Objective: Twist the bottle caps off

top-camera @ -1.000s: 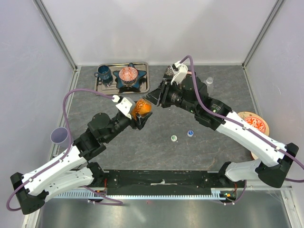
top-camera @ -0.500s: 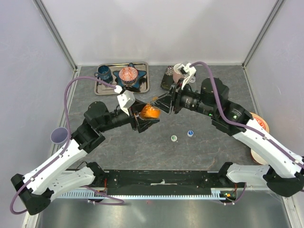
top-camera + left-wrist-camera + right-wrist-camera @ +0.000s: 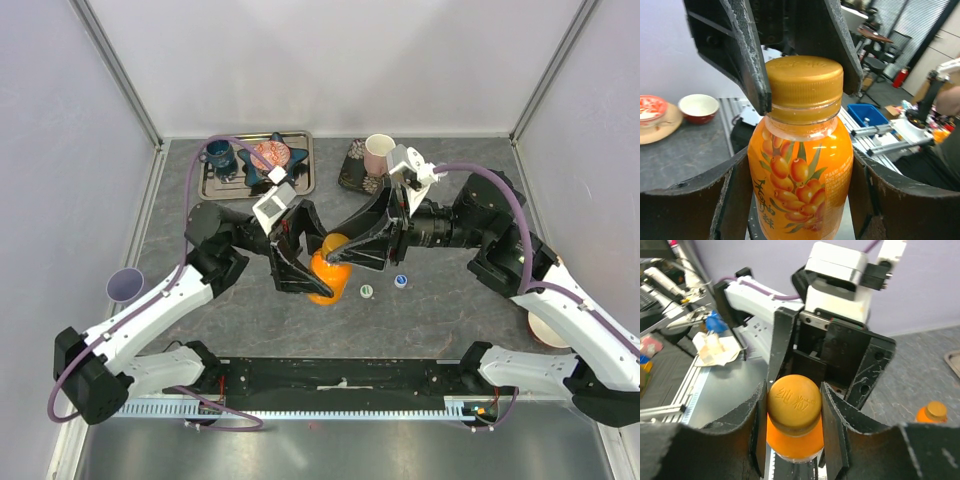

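Observation:
A short orange bottle [image 3: 322, 284] is held above the table by my left gripper [image 3: 300, 262], which is shut on its body. In the left wrist view the bottle [image 3: 800, 170] fills the middle between my left gripper's [image 3: 800, 205] fingers [image 3: 732, 200]. My right gripper [image 3: 352, 243] is shut on its orange cap [image 3: 804, 82], also seen in the right wrist view [image 3: 793, 401] between my right gripper's [image 3: 793, 412] pads. A white-green cap [image 3: 366, 291] and a blue cap [image 3: 401, 281] lie loose on the table. A second orange bottle [image 3: 931, 412] stands capped behind. The clear bottles are hidden.
A metal tray [image 3: 305, 178] at the back left holds a blue mug [image 3: 217, 155] and a star-shaped dish. A pink mug [image 3: 379, 152] stands on a dark plate at the back. A purple cup [image 3: 125, 285] stands at the left edge.
Both arms have moved toward the near middle of the table with the orange bottle. My right gripper has stayed shut on the cap.

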{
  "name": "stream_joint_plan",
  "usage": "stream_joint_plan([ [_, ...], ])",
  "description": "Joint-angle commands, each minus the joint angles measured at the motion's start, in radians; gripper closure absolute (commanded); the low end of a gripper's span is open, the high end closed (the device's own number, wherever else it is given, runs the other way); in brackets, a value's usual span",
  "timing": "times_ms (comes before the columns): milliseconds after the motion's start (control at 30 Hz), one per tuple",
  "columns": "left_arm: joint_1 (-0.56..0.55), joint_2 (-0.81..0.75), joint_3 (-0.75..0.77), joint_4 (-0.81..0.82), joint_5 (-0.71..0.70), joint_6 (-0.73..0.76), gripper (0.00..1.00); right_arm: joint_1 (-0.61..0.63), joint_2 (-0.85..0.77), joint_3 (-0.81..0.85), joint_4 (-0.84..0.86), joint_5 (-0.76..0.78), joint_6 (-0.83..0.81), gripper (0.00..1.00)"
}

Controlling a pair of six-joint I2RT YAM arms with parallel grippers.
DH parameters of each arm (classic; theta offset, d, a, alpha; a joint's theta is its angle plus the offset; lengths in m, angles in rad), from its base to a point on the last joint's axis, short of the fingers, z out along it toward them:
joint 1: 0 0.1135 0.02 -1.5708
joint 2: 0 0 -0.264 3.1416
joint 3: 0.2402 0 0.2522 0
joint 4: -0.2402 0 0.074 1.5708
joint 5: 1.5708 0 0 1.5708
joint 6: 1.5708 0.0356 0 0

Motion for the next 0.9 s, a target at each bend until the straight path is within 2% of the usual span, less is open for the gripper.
stream_joint_plan([
  [0, -0.004, 0.053, 0.019, 0.269, 0.117, -0.24, 0.65, 0.017, -0.011, 0.012, 0.099, -0.246, 0.0, 1.0],
  [367, 0.001, 0.047, -0.001, 0.263, 0.123, -0.23, 0.72, 0.017, -0.077, -0.068, 0.091, -0.329, -0.009, 1.0],
  [500, 0.007, 0.039, -0.012, 0.237, 0.12, -0.205, 0.73, 0.017, -0.087, -0.08, 0.077, -0.295, -0.011, 1.0],
  [567, 0.007, 0.033, -0.004, 0.155, 0.117, -0.168, 0.73, 0.017, -0.093, -0.071, 0.056, -0.246, -0.012, 1.0],
  [633, 0.007, 0.007, 0.029, 0.017, 0.099, -0.025, 0.73, 0.017, -0.095, -0.046, 0.03, -0.141, -0.017, 0.74],
  [667, 0.007, -0.004, 0.043, -0.164, 0.083, 0.04, 0.73, 0.017, -0.093, -0.036, 0.005, -0.089, -0.015, 0.52],
  [700, 0.007, -0.024, 0.056, -0.236, 0.047, 0.159, 0.73, 0.017, -0.092, -0.016, -0.009, -0.046, -0.012, 0.43],
  [767, 0.007, -0.038, 0.096, -0.432, 0.01, 0.262, 0.73, 0.017, -0.084, 0.004, -0.033, 0.056, -0.003, 0.32],
  [833, 0.007, -0.053, 0.125, -0.514, -0.036, 0.361, 0.73, 0.019, -0.084, 0.024, -0.039, 0.123, 0.005, 0.28],
  [867, 0.007, -0.056, 0.132, -0.546, -0.049, 0.385, 0.73, 0.017, -0.08, 0.03, -0.043, 0.137, 0.008, 0.23],
])
